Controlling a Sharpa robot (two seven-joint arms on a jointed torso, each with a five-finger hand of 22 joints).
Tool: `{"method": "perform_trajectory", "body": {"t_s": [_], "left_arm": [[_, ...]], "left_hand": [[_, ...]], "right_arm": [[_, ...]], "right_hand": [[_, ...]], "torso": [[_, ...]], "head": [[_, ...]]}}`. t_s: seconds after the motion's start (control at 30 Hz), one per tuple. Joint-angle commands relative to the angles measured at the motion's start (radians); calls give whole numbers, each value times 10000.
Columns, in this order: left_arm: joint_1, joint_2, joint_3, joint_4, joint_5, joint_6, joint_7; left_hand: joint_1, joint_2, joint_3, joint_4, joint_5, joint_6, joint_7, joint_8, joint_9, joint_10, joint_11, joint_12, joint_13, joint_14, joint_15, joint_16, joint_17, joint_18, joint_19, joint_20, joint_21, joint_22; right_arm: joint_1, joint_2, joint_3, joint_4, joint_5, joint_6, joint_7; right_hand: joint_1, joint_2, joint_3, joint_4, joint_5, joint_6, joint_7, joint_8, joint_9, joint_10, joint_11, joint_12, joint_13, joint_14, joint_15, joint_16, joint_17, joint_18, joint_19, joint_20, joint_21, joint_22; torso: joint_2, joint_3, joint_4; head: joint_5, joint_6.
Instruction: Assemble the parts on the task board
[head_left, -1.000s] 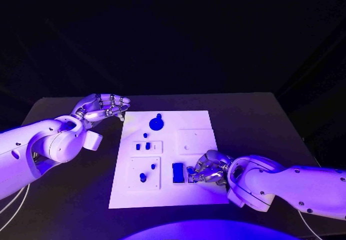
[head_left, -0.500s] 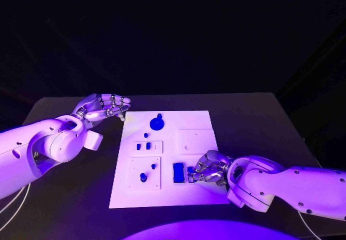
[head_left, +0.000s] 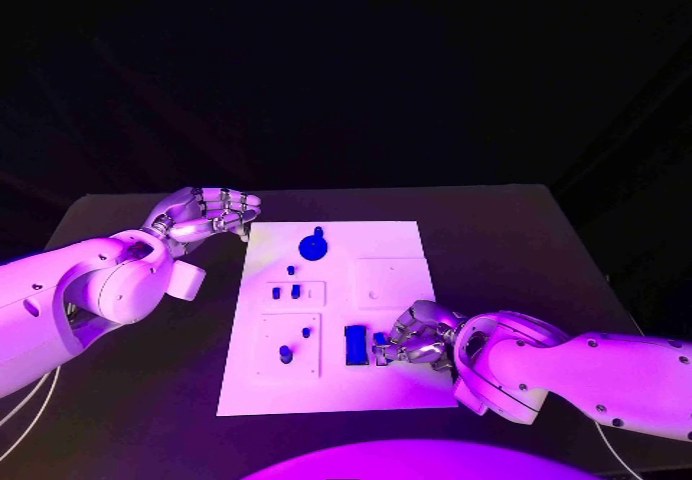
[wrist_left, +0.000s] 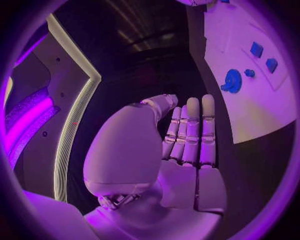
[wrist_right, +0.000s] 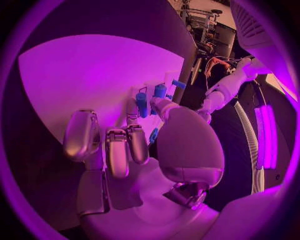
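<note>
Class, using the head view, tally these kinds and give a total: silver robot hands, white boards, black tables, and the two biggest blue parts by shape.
Silver robot hands: 2 (left hand, right hand)
White task board: 1
Black table: 1
Round blue disc part: 1
Long blue rectangular block: 1
Total: 6

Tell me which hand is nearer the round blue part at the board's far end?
Left. The left hand sits just off the board beside the round blue part; the right hand is at the near end.
</note>
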Motion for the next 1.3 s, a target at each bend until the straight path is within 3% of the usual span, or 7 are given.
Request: {"method": "perform_trajectory", "body": {"t_s": [0.03,0.87,1.0,1.1,1.13,1.2,1.3], "left_arm": [[3,3,5,10,73,162,30],[3,-6,5,-10,93,154,3],[3,-9,5,-9,93,153,0],[3,-12,5,-8,93,151,0],[3,-14,5,-8,93,151,-1],[3,-17,5,-9,93,148,-2],[3,-22,5,-8,94,147,-2]], "left_hand": [[-89,70,26,27,46,-95,270,-34,-16,-82,17,52,-16,-23,51,17,-13,141,53,39,-58,-6],[-112,80,40,42,53,-113,270,-37,-29,-96,19,54,-26,-24,54,21,-13,145,50,46,-75,-18],[-112,80,40,42,53,-113,270,-37,-29,-96,19,54,-26,-24,54,21,-13,145,50,46,-75,-18],[-112,80,40,42,53,-113,270,-37,-29,-96,19,54,-26,-24,54,21,-13,145,50,46,-75,-18],[-112,80,40,42,53,-113,270,-37,-29,-96,19,54,-26,-24,54,21,-13,145,50,46,-75,-18],[-112,80,40,42,53,-113,270,-37,-29,-96,19,54,-26,-24,54,21,-13,145,50,46,-75,-18],[-112,80,40,42,53,-113,270,-37,-29,-96,19,54,-26,-24,54,21,-13,145,50,46,-75,-18]], "right_arm": [[-14,20,-2,76,-138,103,241],[-15,-276,-1,308,-416,188,323],[-15,-283,-1,284,-479,457,310],[-15,-278,-1,271,-585,763,288],[-15,-275,-1,269,-608,868,280],[-15,-271,-2,272,-644,1111,265],[-15,-265,-2,279,-603,1294,260]], "right_hand": [[-111,16,-105,23,-18,39,17,-24,15,262,36,12,1551,996,13,-42,2412,-47,238,16,-68,1657],[-118,13,-177,15,-27,47,10,-23,13,278,32,38,1574,999,12,-37,2423,-52,241,16,-41,1663],[430,1,-249,-167,-76,50,-20,-26,8,279,4,37,1575,999,-11,-37,2425,-53,245,3,-18,1669],[873,-53,-364,-285,-649,56,-18,-45,-12,275,8,28,1573,1001,-14,-32,2436,-55,244,-1,-16,1670],[1099,-44,-473,-293,-1166,69,-12,-66,-35,274,7,26,1574,1002,-8,-31,2437,-56,245,2,-13,1671],[1319,-45,-651,-275,-1604,85,-11,-92,-63,270,15,18,1570,1001,-4,-34,2432,-55,242,9,-24,1669],[1469,-40,-829,-240,-1850,96,-4,-112,-86,266,19,12,1568,999,1,-37,2426,-54,241,14,-30,1669]], "torso": [[0,3,-8],[-1,-2,10],[-1,-4,13],[-1,-4,12],[0,-6,11],[3,-4,10],[6,-1,4]], "head": [[20,5],[1,-4],[2,-18],[3,-24],[4,-26],[5,-35],[19,-52]]}}
